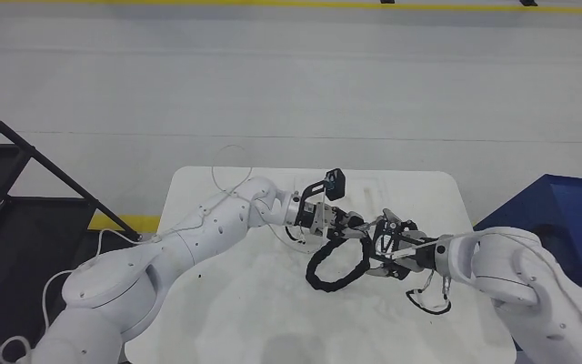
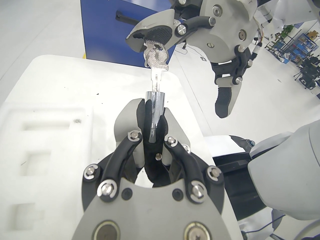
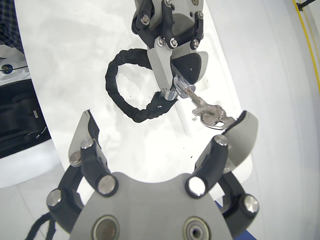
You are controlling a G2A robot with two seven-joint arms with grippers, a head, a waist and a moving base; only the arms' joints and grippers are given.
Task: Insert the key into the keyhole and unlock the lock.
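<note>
Left gripper (image 3: 178,81) is pinching a chrome lock cylinder (image 3: 183,89), silver key (image 3: 210,114) inserted; right gripper (image 3: 166,126) is gaping wide; right wrist view is revealing black looped cable (image 3: 112,81)

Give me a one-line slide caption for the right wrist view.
Left gripper clamps the lock with the key inserted; open right gripper has one finger at the key's head.

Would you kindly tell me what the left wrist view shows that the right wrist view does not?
Left wrist view: the black handle on the blue cabinet. Right wrist view: the lock's black cable loop and the keyhole face. Both: the key seated in the chrome lock cylinder, the left end effector shut on that cylinder, and the open right end effector with one finger at the key's head.
</note>
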